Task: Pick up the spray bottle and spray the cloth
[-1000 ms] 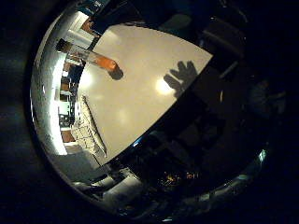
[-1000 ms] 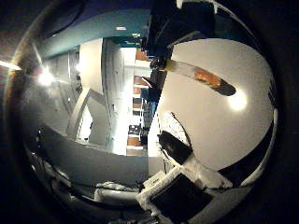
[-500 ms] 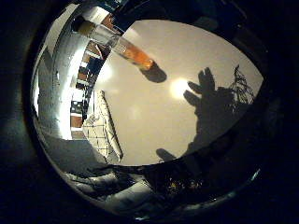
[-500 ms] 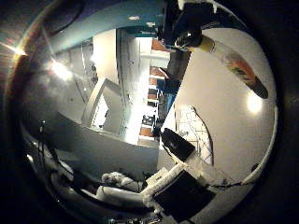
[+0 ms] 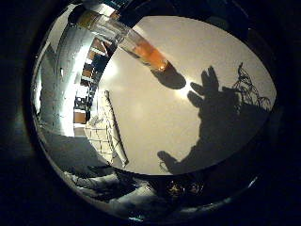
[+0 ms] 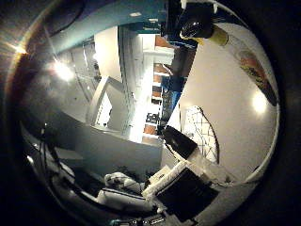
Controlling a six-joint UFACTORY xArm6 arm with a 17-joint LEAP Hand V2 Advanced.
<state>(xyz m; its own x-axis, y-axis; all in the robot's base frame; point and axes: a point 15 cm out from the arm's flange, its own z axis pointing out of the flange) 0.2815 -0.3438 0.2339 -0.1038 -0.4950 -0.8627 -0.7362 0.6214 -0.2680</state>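
Note:
The spray bottle (image 5: 136,44) stands upright on the white table (image 5: 150,113). It is clear with orange liquid in its lower part, a yellow collar and a black spray head (image 6: 195,23). A white cloth (image 5: 107,134) with a dark grid pattern lies flat near the table's edge, apart from the bottle. My hand (image 6: 188,174) shows as white and black parts with one black fingertip (image 6: 178,140) stretched toward the cloth. Its shadow (image 5: 221,117) falls on the table beside the bottle with fingers spread. The hand is open, holds nothing and hangs above the table.
Beyond the table's edge are a lit room with shelves (image 6: 155,99) and white partitions (image 6: 106,103). Dark clutter (image 5: 178,188) lies below the table's near rim.
The camera has come closer to the bottle, which now fills more of both views. The hand's shadow on the table has grown and sits nearer the bottle.

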